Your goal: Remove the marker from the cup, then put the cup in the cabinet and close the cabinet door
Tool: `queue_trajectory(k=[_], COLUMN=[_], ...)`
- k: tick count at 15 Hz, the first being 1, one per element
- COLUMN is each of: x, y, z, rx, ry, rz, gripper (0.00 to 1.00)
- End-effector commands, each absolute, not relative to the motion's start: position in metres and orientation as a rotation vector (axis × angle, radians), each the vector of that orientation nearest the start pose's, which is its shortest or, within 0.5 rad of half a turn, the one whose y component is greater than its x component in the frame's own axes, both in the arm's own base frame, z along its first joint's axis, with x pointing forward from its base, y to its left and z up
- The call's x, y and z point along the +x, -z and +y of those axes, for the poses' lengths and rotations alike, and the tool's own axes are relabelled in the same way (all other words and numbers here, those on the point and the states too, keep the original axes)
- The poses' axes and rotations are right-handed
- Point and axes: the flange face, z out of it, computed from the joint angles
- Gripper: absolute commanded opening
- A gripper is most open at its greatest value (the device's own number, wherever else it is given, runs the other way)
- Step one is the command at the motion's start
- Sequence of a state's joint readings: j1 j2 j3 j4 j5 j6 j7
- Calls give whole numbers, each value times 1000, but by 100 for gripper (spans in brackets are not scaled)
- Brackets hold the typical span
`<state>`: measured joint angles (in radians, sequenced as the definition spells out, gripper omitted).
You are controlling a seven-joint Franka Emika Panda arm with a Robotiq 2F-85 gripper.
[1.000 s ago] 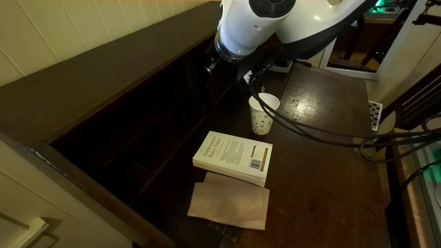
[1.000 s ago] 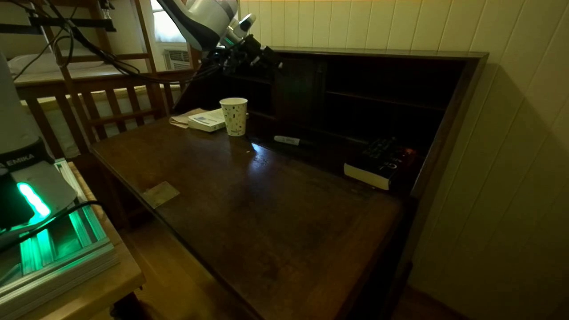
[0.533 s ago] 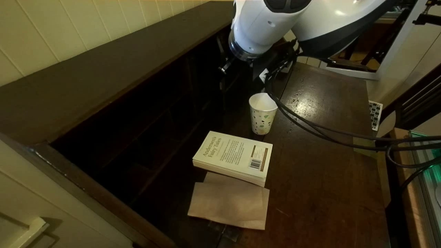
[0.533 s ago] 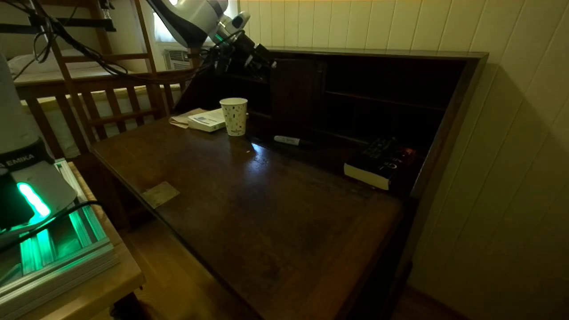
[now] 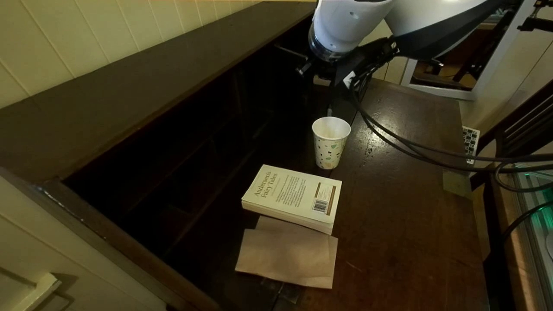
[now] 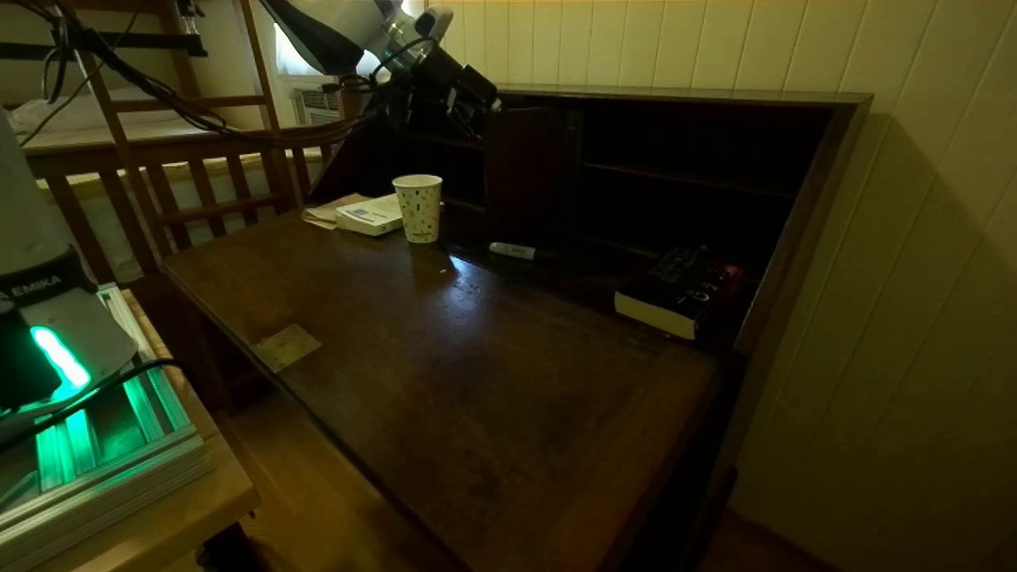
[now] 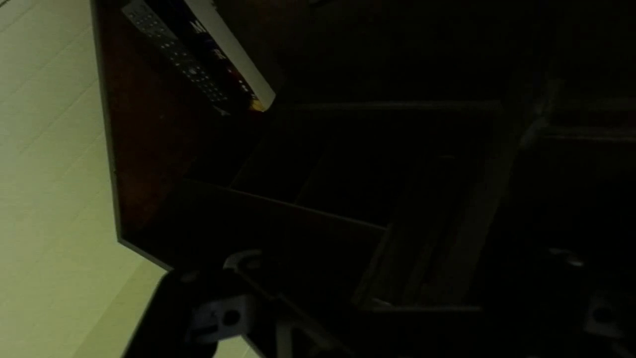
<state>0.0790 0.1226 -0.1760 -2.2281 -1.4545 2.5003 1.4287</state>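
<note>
The white speckled cup [image 5: 329, 149] stands upright on the dark desk, mouth up, in both exterior views. Lying on the desk outside the cup [image 6: 419, 210] is the marker [image 6: 512, 251], light-bodied with a dark end; only a pale tip shows behind the cup in an exterior view. Along the wall runs the dark brown cabinet [image 5: 142, 82] with deep shadowed compartments. A dark upright panel [image 6: 531, 163] fills the middle of its front; whether this is the door I cannot tell. My gripper [image 7: 407, 258] is open in the wrist view, nothing between its fingers, raised in front of the cabinet.
A white book [image 5: 291, 194] and folded brown paper [image 5: 287, 257] lie near the cup. A thick dark book [image 6: 675, 294] sits at the opposite end, with a remote control [image 7: 174, 52] beside it in the wrist view. Arm cables [image 5: 414, 151] hang over the desk.
My hand has swung and turned, moving rightward and away in an exterior view. The hanging cables have drawn off from in front of the cup. Cup and marker have stayed put.
</note>
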Motion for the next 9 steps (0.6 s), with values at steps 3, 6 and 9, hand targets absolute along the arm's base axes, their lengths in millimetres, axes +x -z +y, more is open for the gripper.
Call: queue_trajectory(k=[3,6,9], x=[533,527,519], y=[-347,-352,-357], z=[-68,-74,-84], rx=[2268,2263,2249], ry=[-797,-784,-772], rz=[-439,-456,-482], gripper=[100,100,100])
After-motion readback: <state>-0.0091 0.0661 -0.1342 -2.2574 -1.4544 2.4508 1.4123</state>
